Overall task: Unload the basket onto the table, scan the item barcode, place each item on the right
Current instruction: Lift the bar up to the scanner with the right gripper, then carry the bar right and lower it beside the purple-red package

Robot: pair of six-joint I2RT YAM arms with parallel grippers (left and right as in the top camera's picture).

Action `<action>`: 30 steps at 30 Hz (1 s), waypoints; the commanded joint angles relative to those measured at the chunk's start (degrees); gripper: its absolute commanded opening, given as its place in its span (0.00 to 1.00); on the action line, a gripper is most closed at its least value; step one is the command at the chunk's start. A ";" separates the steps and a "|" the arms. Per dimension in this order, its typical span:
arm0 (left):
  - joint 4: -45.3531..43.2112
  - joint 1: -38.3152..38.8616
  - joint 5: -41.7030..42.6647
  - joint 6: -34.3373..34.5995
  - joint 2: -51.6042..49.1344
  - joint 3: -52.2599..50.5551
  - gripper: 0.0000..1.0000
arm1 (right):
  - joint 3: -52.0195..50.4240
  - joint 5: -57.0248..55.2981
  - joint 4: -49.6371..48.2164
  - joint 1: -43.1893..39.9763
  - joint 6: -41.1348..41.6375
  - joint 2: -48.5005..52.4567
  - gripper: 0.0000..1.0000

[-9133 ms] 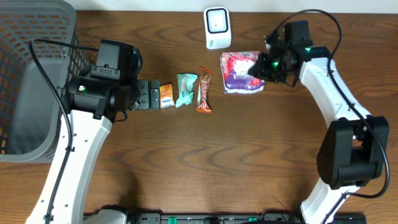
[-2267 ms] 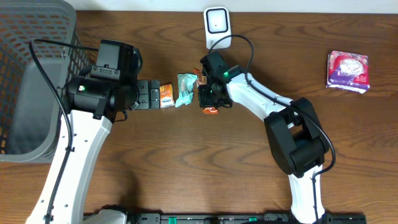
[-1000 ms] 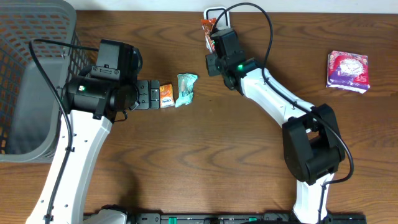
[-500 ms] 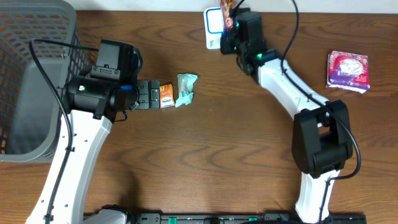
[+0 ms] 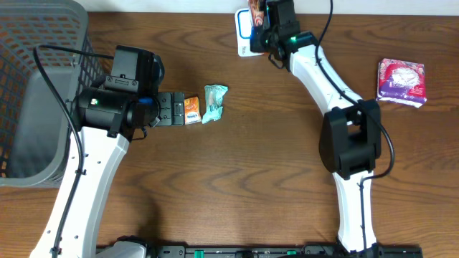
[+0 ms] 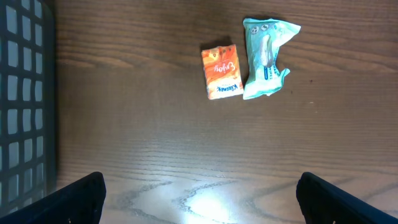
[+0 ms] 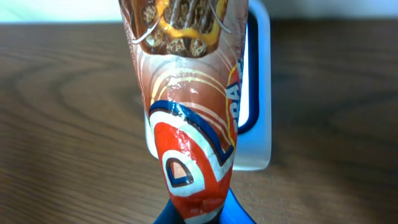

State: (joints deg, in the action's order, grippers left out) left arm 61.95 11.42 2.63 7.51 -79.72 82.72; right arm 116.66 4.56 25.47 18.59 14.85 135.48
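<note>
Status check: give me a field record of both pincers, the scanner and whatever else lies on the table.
left pincer: open, empty, short of orange pack
right pincer: shut on snack bar
snack bar: held in front of scanner
scanner: white, partly hidden behind snack bar
loose items: orange pack beside teal wrapper; purple pack apart, on right arm's side
basket: grey, left side

Glossy crinkled plastic-film snack wrapper (image 7: 186,124), smooth white plastic scanner (image 7: 261,93), dark wood-grain table (image 6: 186,155) with a soft sheen, matt grey plastic lattice basket (image 5: 29,43), shiny creased teal wrapper (image 6: 266,56), glossy orange packet (image 6: 221,71)
</note>
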 commanded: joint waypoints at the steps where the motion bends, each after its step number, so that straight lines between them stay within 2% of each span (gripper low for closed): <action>1: 0.22 0.07 -0.52 0.11 0.26 -0.11 0.98 | 1.97 0.50 -0.13 -0.13 -0.85 0.09 0.01; 10: 0.22 0.07 -0.52 0.11 0.26 -0.11 0.98 | 2.86 -0.61 4.02 -2.14 -0.76 -0.66 0.01; 19: 0.22 0.07 -0.52 0.11 0.26 -0.11 0.98 | 2.93 -6.86 14.47 -10.19 -0.81 -3.61 0.01; 25: 0.22 0.07 -0.52 0.11 0.26 -0.11 0.98 | 2.40 -8.59 26.56 -17.07 -9.40 -3.15 0.01; 30: 0.22 0.07 -0.52 0.11 0.26 -0.11 0.98 | 1.70 -9.64 31.74 -22.08 -11.15 -3.13 0.01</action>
State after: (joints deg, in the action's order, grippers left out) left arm 61.95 11.42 2.61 7.51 -79.72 82.72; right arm 118.32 -3.62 55.70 -1.43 6.98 134.50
